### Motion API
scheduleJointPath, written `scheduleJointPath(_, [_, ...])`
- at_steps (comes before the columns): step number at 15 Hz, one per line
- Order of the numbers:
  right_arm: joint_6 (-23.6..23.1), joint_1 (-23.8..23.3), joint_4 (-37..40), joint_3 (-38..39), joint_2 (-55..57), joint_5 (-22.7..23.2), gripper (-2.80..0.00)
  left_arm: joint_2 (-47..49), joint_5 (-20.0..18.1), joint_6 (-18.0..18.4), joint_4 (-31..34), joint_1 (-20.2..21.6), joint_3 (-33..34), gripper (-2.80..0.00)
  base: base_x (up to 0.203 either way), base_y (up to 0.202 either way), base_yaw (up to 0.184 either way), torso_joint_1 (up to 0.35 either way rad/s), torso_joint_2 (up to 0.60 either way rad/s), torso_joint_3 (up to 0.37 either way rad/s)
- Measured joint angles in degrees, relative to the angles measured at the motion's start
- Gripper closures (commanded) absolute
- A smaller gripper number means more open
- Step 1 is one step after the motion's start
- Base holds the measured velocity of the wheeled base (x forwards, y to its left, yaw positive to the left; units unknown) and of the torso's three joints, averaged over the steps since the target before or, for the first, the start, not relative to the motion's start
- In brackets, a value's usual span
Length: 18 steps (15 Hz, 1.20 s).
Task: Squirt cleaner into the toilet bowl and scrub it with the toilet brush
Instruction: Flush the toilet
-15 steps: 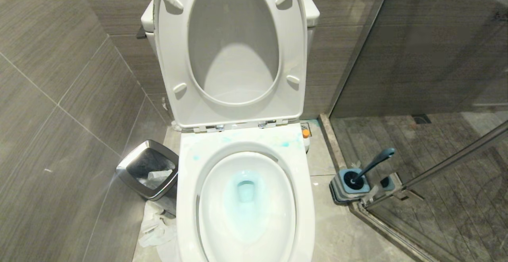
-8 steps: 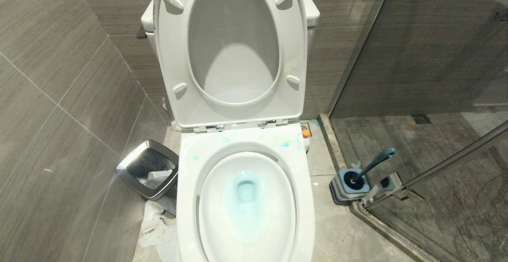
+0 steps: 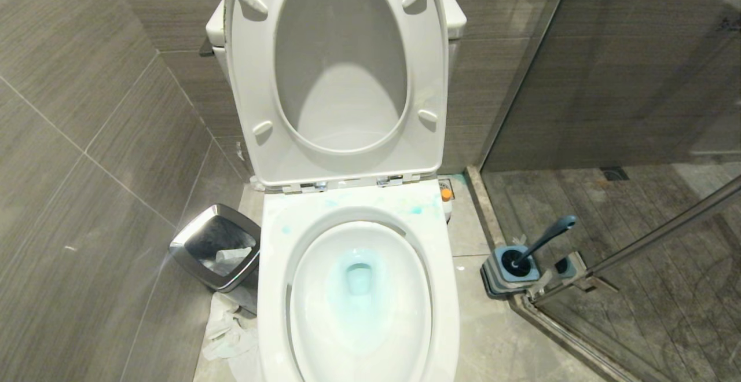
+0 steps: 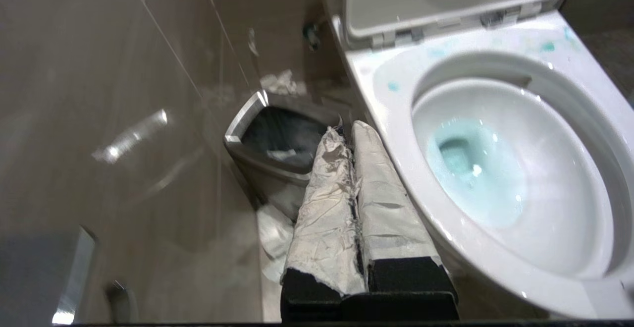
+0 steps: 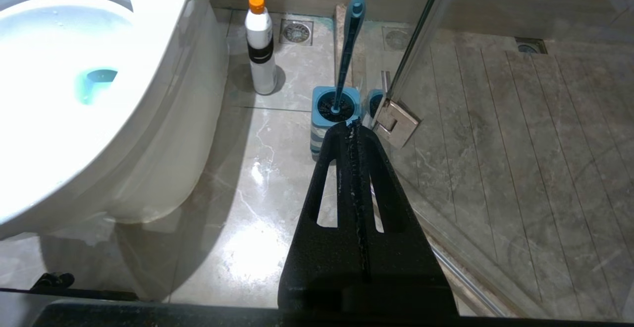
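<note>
Toilet bowl (image 3: pixel 359 289) stands open, seat and lid (image 3: pixel 338 75) raised against the cistern; pale blue liquid pools at its drain and blue smears mark the rear rim. Cleaner (image 5: pixel 261 44) stands upright on the floor tiles (image 5: pixel 277 178), close beside the pedestal on the robot's right, near the back wall. Toilet brush (image 5: pixel 346 54) sits in its square holder (image 5: pixel 331 119) by the glass shower door hinge (image 5: pixel 396 121). Steel-rimmed bin (image 3: pixel 217 246) stands at the bowl's left, crumpled paper (image 3: pixel 228 330) on the floor before it. Left gripper (image 4: pixel 352 134), fingers wrapped in pale covering, is pressed together and empty, between bin and bowl. Right gripper (image 5: pixel 352 129), likewise closed and empty, points at the holder.
</note>
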Motion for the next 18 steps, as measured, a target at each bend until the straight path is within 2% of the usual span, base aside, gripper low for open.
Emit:
scheduleJointPath(4, [0.01,0.00,0.02,0.00,0.02,-0.02,0.00,15.16,-0.34,3.73,0.05,0.57,-17.14,0.00,0.000,0.000,0.000,0.000,0.00,0.000])
scheduleJointPath(8, [0.02,0.00,0.05,0.00,0.05,-0.02,0.00,31.99,-0.20,4.63,-0.15,0.74,-34.43,0.00,0.000,0.000,0.000,0.000,0.00,0.000])
scheduleJointPath(11, [-0.01,0.00,0.02,0.00,0.05,-0.03,0.00,44.25,-0.36,4.50,-4.17,0.66,-42.46,0.00,0.000,0.000,0.000,0.000,0.00,0.000])
scheduleJointPath(14, [-0.01,0.00,0.02,0.00,0.05,-0.05,0.00,57.19,-1.07,3.27,-12.81,0.63,-49.77,0.00,0.000,0.000,0.000,0.000,0.00,0.000])
scheduleJointPath(16, [0.01,0.00,0.05,0.00,0.05,-0.05,0.00,66.08,-1.36,0.83,-18.51,0.82,-58.84,0.00,0.000,0.000,0.000,0.000,0.00,0.000])
scheduleJointPath(18, [0.01,0.00,0.02,0.00,0.07,-0.02,0.00,74.10,-1.40,-2.39,-21.31,1.55,-68.35,0.00,0.000,0.000,0.000,0.000,0.00,0.000])
